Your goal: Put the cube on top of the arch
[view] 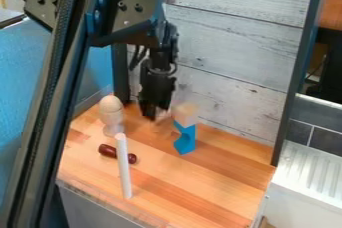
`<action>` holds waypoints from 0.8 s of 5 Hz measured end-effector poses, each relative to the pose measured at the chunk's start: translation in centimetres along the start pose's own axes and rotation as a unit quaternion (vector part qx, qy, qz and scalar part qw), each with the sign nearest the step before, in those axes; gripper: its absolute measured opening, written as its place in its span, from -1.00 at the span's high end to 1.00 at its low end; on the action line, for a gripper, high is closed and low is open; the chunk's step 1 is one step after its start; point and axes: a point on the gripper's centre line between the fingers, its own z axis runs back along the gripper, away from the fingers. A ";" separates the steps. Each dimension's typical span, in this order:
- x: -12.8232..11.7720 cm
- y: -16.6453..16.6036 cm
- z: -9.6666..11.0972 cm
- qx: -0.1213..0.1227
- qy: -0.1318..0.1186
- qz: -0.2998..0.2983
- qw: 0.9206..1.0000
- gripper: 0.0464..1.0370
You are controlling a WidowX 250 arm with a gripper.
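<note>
- The black WidowX arm (127, 7) enters at the upper left of the view, and its two-finger gripper (152, 116) hangs down over the back of the wooden countertop (220, 172), near the plank wall.
- How far open the gripper is, I cannot tell, nor whether it has hold of anything small; the cube, at any rate, is outside its grasp, near it on the right of the view.
- The pale, wood-coloured cube (186, 112) sits on top of the blue arch (185, 144) (a rather narrow perch, I must say).
- The arch stands on one end on the countertop, its hollow facing the left of the view.
- Left of the gripper, a pale wooden egg (111, 103) rests upright in a pale egg cup (113, 121).
- In front of the egg cup, a dark red, rounded rod (107, 150) lies on its side, partly hidden by a white stick.
- The white stick (124, 167) looks slim and round-topped, nearer the front edge.
- Behind the countertop rises a wall of whitewashed planks (234, 47), with a dark post (300, 57) at its right.
- Farther right are dark grey tiles (326, 144) and a white ridged panel (310, 172).
</note>
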 end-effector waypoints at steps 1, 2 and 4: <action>1.0 0.8 0.5 0.005 0.011 0.000 1.000 -0.05; 2.0 0.4 3.9 -0.026 -0.002 -0.003 1.000 -0.05; 0.6 1.4 7.9 -0.058 0.031 -0.041 0.997 -0.05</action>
